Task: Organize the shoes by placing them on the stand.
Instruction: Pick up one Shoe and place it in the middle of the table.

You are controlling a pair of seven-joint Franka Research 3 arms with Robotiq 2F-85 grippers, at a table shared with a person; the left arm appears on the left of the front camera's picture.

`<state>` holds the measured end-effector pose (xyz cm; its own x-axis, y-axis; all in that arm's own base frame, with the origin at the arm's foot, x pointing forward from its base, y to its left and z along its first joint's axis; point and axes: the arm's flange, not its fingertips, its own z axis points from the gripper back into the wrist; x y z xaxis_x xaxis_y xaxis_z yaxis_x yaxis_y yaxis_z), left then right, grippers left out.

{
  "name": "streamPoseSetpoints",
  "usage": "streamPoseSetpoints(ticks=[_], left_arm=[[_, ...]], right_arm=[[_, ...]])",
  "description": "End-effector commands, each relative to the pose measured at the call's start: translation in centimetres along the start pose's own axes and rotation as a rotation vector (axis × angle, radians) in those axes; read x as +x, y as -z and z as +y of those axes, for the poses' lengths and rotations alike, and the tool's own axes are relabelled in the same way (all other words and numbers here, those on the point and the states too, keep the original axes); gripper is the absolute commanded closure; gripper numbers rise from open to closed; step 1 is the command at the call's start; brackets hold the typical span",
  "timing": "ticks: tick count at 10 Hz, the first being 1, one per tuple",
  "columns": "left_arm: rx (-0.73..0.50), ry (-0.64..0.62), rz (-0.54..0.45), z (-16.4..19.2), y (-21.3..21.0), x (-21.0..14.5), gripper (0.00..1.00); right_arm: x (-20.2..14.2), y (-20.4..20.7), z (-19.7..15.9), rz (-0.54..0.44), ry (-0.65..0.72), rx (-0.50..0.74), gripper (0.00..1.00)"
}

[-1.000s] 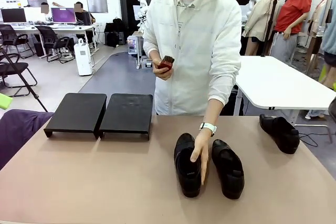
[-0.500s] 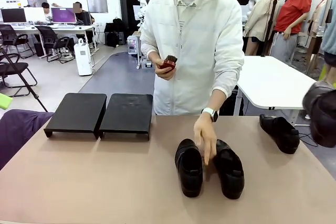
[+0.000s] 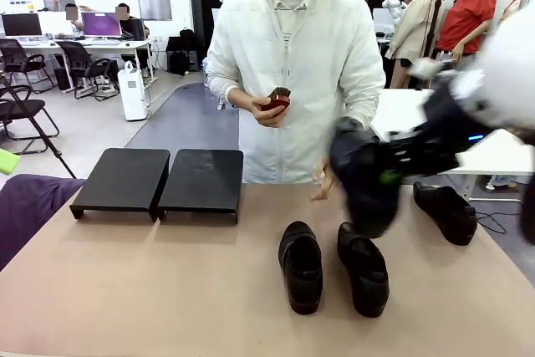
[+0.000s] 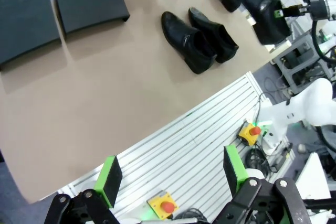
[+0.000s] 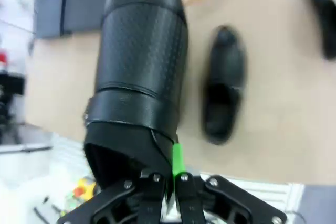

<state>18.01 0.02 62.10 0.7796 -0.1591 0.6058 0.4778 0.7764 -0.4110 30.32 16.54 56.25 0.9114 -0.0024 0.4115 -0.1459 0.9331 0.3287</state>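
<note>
Right gripper (image 5: 170, 174) clamped on the heel rim of one shoe (image 5: 142, 61), long axis running straight out from the grip, airborne right of centre in the front view. Stand (image 3: 201, 175) sits mid-left of frame, both platforms bare, well apart leftward. Left gripper (image 4: 172, 174): jaws apart.

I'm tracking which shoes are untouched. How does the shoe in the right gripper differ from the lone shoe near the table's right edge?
The held shoe is in the air, clamped at its heel end by the right gripper; the lone shoe rests on the table. The held shoe is tilted; the lone shoe lies flat on its sole. Both are black slip-on loafers, neither on the stand.
</note>
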Motion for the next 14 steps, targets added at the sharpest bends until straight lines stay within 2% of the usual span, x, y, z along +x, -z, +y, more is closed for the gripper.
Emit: streamPoseSetpoints(ticks=[1, 3, 4, 6, 9, 12, 13, 14], left_arm=[[-0.023, 0.012, -0.003, 0.0, -0.2, 0.0, 0.0], [-0.023, 0.012, -0.003, 0.0, -0.2, 0.0, 0.0], [-0.023, 0.012, -0.003, 0.0, -0.2, 0.0, 0.0], [-0.023, 0.012, -0.003, 0.0, -0.2, 0.0, 0.0], [-0.023, 0.012, -0.003, 0.0, -0.2, 0.0, 0.0], [-0.023, 0.012, -0.003, 0.0, -0.2, 0.0, 0.0], [-0.023, 0.012, -0.003, 0.0, -0.2, 0.0, 0.0], [-0.023, 0.012, -0.003, 0.0, -0.2, 0.0, 0.0]], right_arm=[[4.3, 7.0, 4.9, 0.112, -0.176, 0.137, 1.0], [5.3, 14.6, 10.2, 0.223, -0.203, 0.16, 1.0], [5.2, 18.4, 12.0, 0.22, -0.174, 0.124, 1.0], [4.5, 25.0, 13.6, 0.262, -0.093, 0.09, 1.0], [2.5, 29.6, 13.9, 0.337, -0.05, 0.084, 1.0], [1.7, 30.4, 13.4, 0.34, -0.06, 0.099, 1.0], [1.7, 30.2, 13.3, 0.36, -0.071, 0.133, 0.78], [1.6, 30.0, 13.3, 0.353, -0.078, 0.135, 0.19]])
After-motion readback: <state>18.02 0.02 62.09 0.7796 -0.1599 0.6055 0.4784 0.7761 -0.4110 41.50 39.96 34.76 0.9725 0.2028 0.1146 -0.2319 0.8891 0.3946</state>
